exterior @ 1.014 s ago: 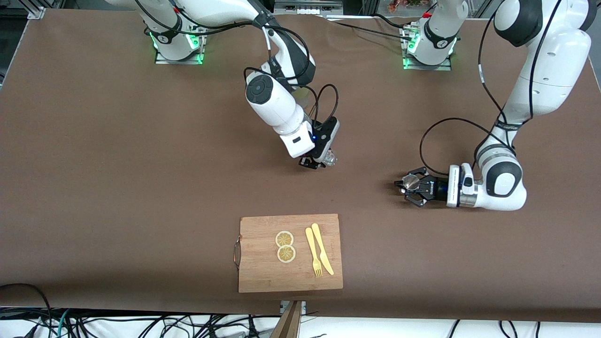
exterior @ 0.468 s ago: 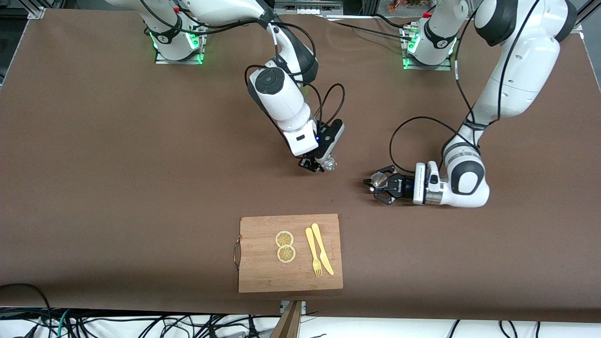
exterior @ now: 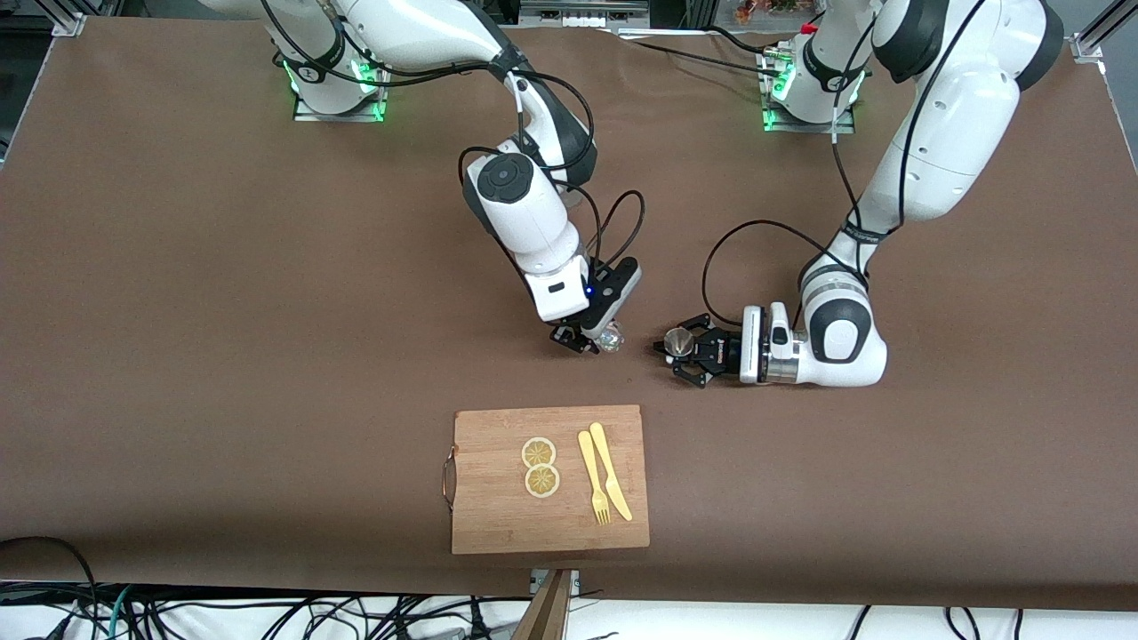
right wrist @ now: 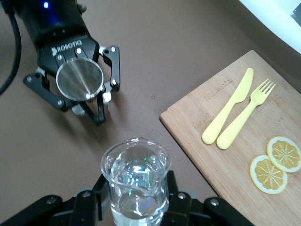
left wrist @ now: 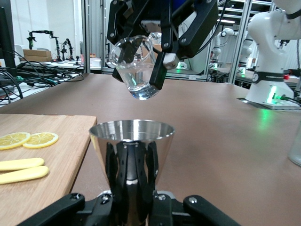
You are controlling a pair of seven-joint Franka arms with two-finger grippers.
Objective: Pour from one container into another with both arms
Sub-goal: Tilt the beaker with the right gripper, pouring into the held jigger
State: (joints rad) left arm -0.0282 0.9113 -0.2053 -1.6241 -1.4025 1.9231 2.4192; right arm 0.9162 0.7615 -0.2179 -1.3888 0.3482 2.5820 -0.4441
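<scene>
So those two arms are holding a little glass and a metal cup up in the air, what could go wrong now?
1. The small clear glass cup, clamped in the right gripper, hangs tilted, not yet over the shiny steel hourglass jigger held by the left gripper. Tipped too early, its liquid would likely hit the brown table.
2. The jigger's mouth is narrow, so a fast pour may overshoot.

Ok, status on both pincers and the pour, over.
Left pincer shut on steel jigger, upright. Right pincer shut on glass cup, tilted, above jigger, apart. No pour visible. Nothing between them.
</scene>
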